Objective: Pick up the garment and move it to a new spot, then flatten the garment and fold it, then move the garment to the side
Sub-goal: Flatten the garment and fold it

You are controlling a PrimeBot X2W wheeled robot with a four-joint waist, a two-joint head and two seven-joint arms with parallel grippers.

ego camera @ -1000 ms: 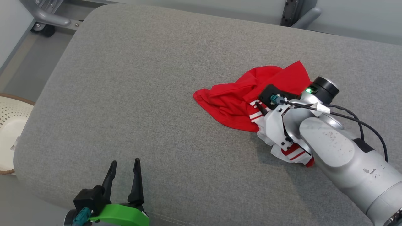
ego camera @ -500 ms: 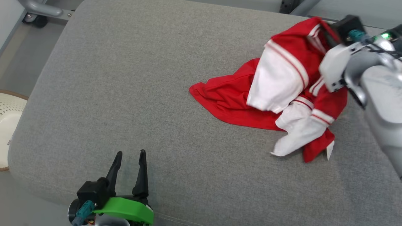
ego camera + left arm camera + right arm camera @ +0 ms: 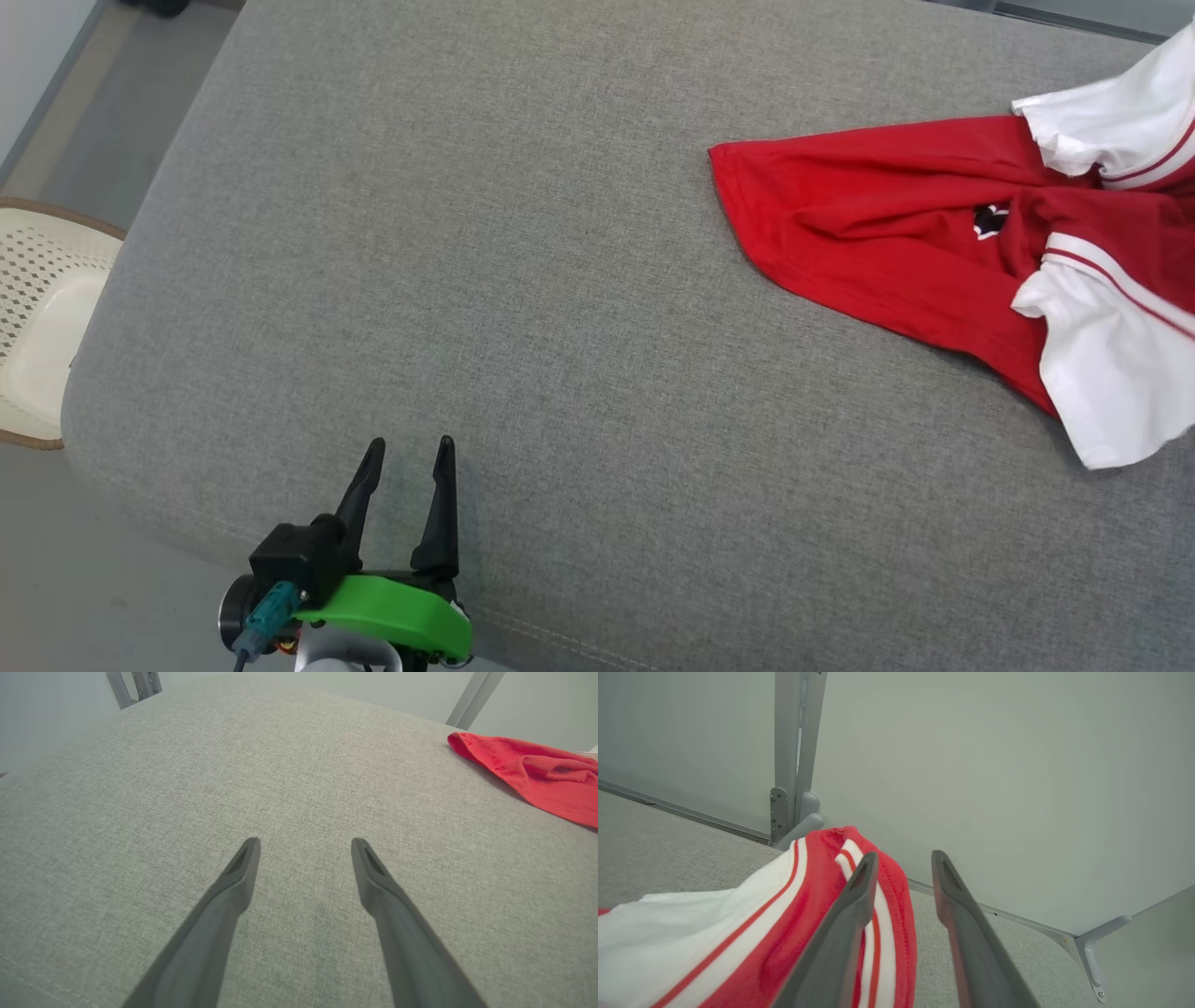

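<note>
The garment [image 3: 887, 233] is a red shirt with white, red-striped sleeves. It lies stretched across the right side of the grey cushion [image 3: 467, 233] and runs off the head view's right edge. In the right wrist view its striped collar end [image 3: 761, 919] is raised and lies behind the left finger of my right gripper [image 3: 904, 855]. That gripper's jaws stand apart, with a gap between the cloth and the right finger. My left gripper [image 3: 411, 443] is open and empty above the cushion's front left. It is far from the red hem [image 3: 528, 772], which shows to the right of its fingers [image 3: 304, 842].
A pale woven basket [image 3: 42, 336] stands on the floor off the cushion's left edge. A grey wall and a metal frame post [image 3: 789, 756] rise just behind the cushion's back edge, close to my right gripper.
My right gripper took the garment by its collar end, lifted it up and to the right, and has since parted its jaws. The garment is drawn out longer. The head camera has shifted; the left gripper stayed open.
</note>
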